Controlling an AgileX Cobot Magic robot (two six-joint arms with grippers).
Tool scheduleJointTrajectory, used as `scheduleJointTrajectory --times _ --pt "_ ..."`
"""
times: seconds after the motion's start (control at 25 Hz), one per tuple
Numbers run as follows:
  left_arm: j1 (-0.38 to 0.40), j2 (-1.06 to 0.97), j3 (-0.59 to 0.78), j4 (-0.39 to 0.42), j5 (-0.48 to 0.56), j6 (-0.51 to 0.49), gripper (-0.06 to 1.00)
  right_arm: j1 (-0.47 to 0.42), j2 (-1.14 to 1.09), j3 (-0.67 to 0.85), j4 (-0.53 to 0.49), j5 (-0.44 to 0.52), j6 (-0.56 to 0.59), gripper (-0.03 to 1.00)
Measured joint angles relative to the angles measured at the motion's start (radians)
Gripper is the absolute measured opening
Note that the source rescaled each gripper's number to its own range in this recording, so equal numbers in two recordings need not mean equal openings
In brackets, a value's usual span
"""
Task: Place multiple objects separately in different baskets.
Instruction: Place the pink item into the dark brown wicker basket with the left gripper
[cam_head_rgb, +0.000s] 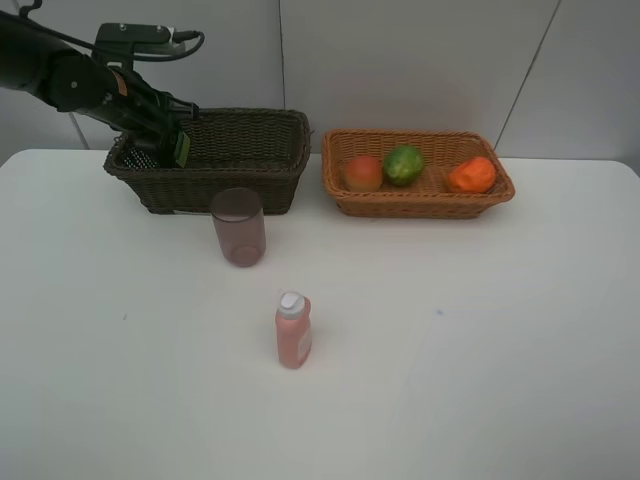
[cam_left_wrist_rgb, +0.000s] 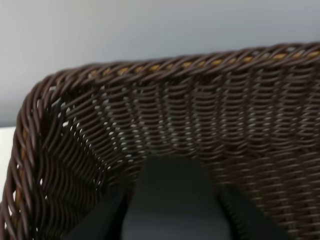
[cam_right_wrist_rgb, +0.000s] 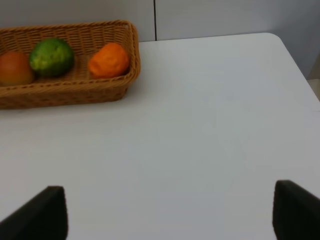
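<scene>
Over the left end of the dark brown basket (cam_head_rgb: 230, 185), the left tool (cam_head_rgb: 168, 138) hangs closed on a dark green bottle (cam_left_wrist_rgb: 170, 195), just inside the rim. The peach (cam_head_rgb: 363, 172), green fruit (cam_head_rgb: 404, 164) and orange (cam_head_rgb: 472, 175) lie in the tan basket (cam_head_rgb: 420, 205). The mauve cup (cam_head_rgb: 238, 227) and pink bottle (cam_head_rgb: 293, 332) stand on the desk (cam_head_rgb: 480, 350). The right tool (cam_right_wrist_rgb: 170, 212) is spread wide and empty.

2 woven baskets sit side by side at the far edge of the bench (cam_head_rgb: 480, 330): a deeper dark brown basket (cam_head_rgb: 225, 190) and, right of it, a shallower tan basket (cam_head_rgb: 420, 206) holding a red-yellow peach (cam_head_rgb: 363, 172), a green fruit (cam_head_rgb: 404, 164) and an orange (cam_head_rgb: 472, 175) in a row. A dark green bottle (cam_head_rgb: 181, 148) hangs in the left gripper (cam_head_rgb: 172, 145) over the dark basket's left end. A mauve cup (cam_head_rgb: 239, 226) stands upright just before that basket. A pink white-capped bottle (cam_head_rgb: 293, 335) stands upright nearer the front.
</scene>
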Motion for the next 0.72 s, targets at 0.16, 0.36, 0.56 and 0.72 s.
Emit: scheduleJointTrajectory --times 0.16,0.36,0.56,0.72 --pt "0.004 0.016 0.000 0.000 -0.005 0.000 0.48 0.000 0.000 0.000 0.000 0.000 0.000 0.67" --pt "0.004 0.026 0.000 0.000 -0.005 0.001 0.48 0.000 0.000 0.000 0.000 0.000 0.000 0.67" --pt "0.003 0.025 -0.001 0.000 -0.027 0.001 0.93 0.000 0.000 0.000 0.000 0.000 0.000 0.67" --pt "0.002 0.013 -0.001 0.000 -0.027 0.001 1.00 0.000 0.000 0.000 0.000 0.000 0.000 0.67"
